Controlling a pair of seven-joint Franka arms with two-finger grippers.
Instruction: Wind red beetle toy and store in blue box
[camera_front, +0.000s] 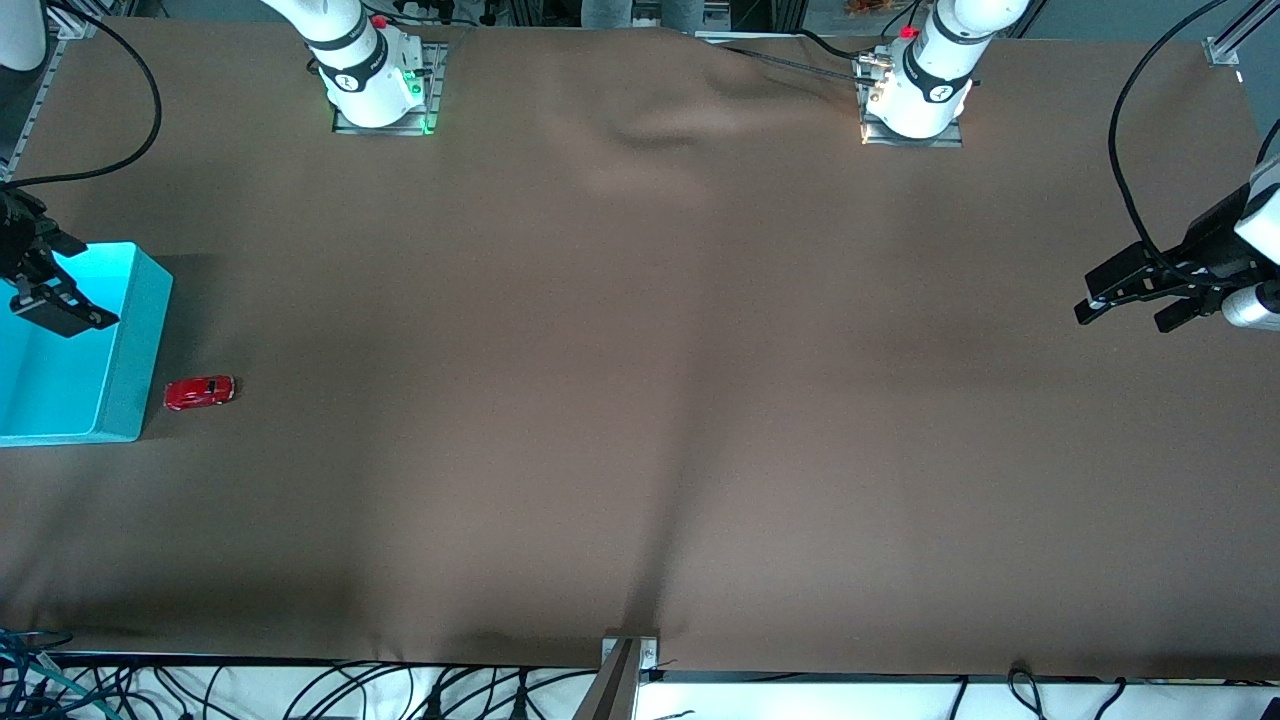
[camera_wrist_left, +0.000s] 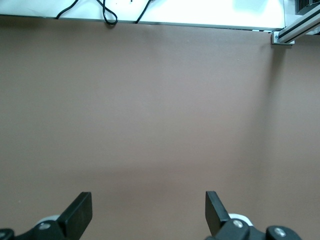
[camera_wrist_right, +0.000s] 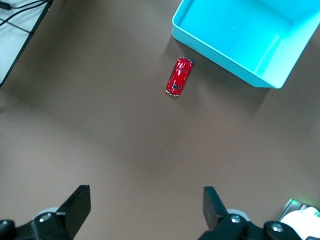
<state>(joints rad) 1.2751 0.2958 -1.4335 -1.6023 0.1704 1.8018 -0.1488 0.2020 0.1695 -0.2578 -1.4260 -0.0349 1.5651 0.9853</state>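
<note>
I'm hovering the empty, spread right gripper (camera_front: 55, 300) over the bare table short of the blue box (camera_front: 120, 400), left gripper (camera_front: 1135, 300) waiting wide open, aiming to pinch the red beetle toy (camera_front: 200, 392) just beside it across its flanks.

A tiny shiny red toy car (camera_front: 200, 392) with a round beetle body and dark windows sits on its wheels on the brown table, just beside the big bright blue-green plastic box (camera_front: 118, 350), at about three o'clock from it. The box has an open top and stands upright at the right arm's end of the table.
</note>
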